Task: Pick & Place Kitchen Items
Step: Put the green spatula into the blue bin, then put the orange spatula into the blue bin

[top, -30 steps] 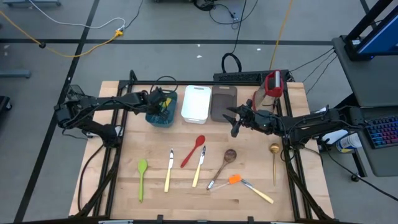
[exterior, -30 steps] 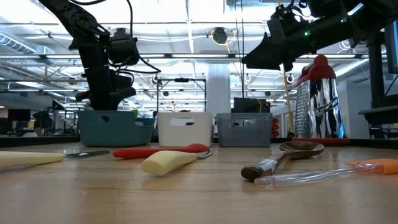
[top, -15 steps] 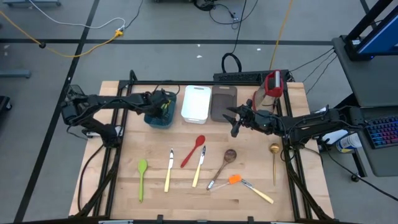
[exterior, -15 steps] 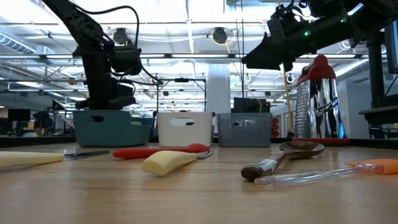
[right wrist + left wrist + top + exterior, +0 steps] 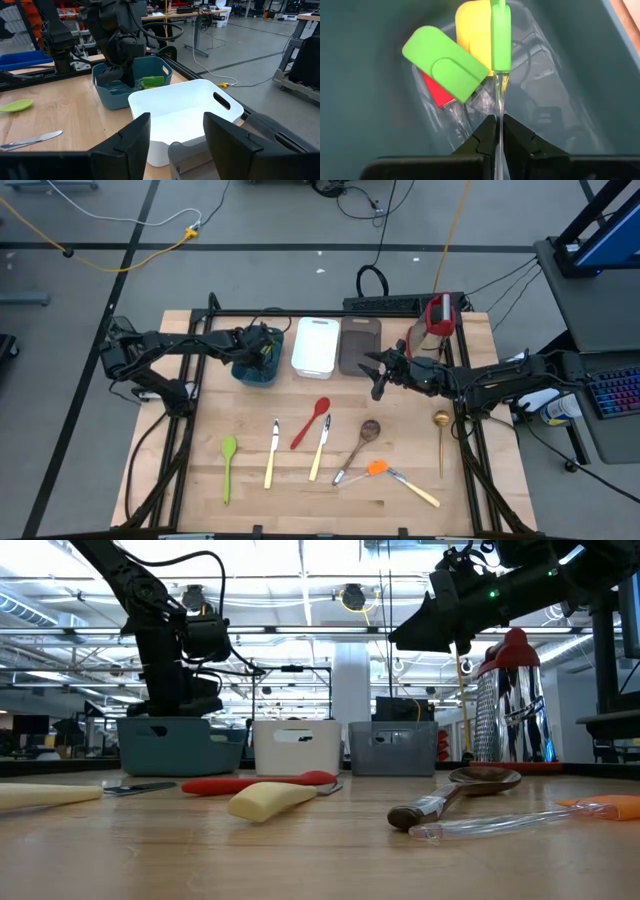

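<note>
High view: your left gripper (image 5: 262,352) sits over the teal tray (image 5: 245,372) at the back of the counter (image 5: 200,480). Left wrist view: its fingers (image 5: 485,131) are nearly closed, pinching the clear handle of a green spatula (image 5: 500,35); a second green spatula (image 5: 444,62), a yellow one (image 5: 472,25) and a red one (image 5: 436,91) lie inside the tray. Your right gripper (image 5: 376,374) hovers near the grey-brown tray (image 5: 358,345), fingers (image 5: 131,137) partly open and holding nothing. Left on the counter: green spoon (image 5: 228,463), three knives (image 5: 272,452), red spoon (image 5: 311,421), wooden spoon (image 5: 358,445), orange spatula (image 5: 398,478), gold spoon (image 5: 441,438).
</note>
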Motion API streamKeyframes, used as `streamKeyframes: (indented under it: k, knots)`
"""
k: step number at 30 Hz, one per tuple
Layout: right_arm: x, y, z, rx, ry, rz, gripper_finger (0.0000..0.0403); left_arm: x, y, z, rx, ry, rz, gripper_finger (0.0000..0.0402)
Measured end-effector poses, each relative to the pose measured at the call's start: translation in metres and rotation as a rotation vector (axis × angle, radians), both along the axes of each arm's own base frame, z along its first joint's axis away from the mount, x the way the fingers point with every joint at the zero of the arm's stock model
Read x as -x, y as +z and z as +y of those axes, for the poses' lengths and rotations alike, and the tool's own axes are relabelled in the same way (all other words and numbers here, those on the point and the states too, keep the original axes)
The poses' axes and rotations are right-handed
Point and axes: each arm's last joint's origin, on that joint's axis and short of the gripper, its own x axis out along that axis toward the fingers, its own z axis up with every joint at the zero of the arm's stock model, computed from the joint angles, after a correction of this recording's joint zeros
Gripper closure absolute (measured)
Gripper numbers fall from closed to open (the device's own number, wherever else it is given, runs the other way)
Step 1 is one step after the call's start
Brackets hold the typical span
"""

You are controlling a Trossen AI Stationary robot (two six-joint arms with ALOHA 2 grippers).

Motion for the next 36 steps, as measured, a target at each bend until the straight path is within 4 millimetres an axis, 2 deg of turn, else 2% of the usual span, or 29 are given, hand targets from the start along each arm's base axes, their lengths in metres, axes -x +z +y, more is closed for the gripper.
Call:
streamKeyframes:
  k: [13,20,23,28,36]
  knots:
    - [0.0,-0.001,0.0,-0.001,0.0,0.016,0.0227,0.003,0.0,0.005,0.002,0.044,-0.008,0.0371]
    - [0.001,-0.004,0.0,0.005,0.006,0.042,0.0227,0.003,0.0,0.005,0.0,0.036,-0.005,0.0317]
    - [0.0,-0.006,0.002,0.002,0.088,0.068,0.0227,0.003,0.0,0.005,-0.003,0.024,-0.003,0.029]
    - [-0.002,-0.006,0.011,-0.047,0.322,0.068,0.0223,0.0,0.002,0.007,-0.025,0.021,-0.038,0.0258]
    - [0.001,-0.015,0.032,-0.147,0.52,0.146,0.0196,-0.004,0.004,0.009,-0.051,0.018,-0.081,0.0241]
